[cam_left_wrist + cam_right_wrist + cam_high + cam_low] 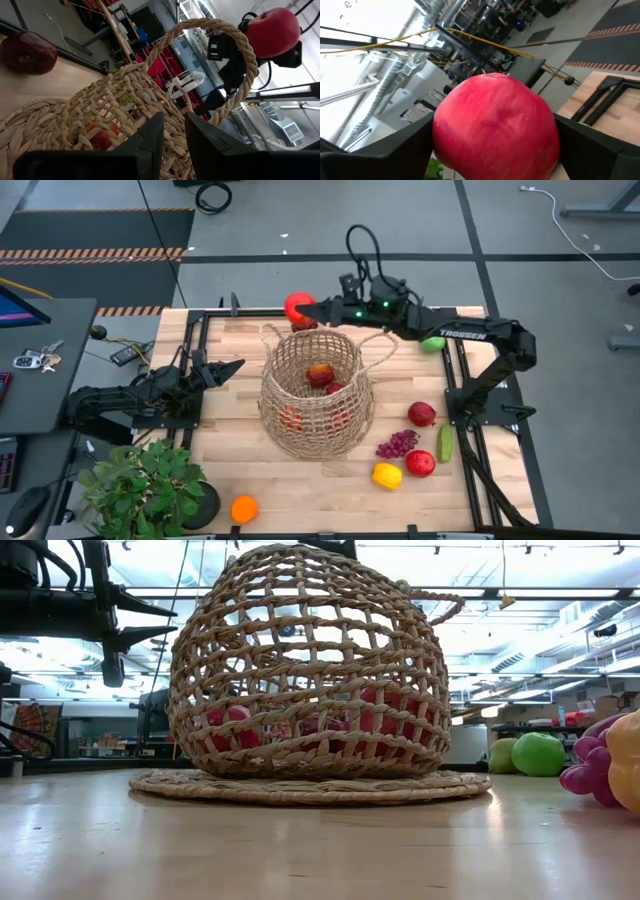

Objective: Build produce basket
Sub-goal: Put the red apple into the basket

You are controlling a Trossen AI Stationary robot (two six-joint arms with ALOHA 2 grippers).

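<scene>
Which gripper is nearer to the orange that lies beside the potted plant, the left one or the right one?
Left. The left gripper waits part open at the basket's left side, nearer the orange. The right gripper, holding a red apple, is past the basket's far rim.

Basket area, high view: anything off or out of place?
Nothing stands out. The basket stands upright on the table with a few red pieces inside. The right gripper holds a red apple by the basket's far rim; the left gripper waits part open beside it. An orange sits apart, near the potted plant.
</scene>
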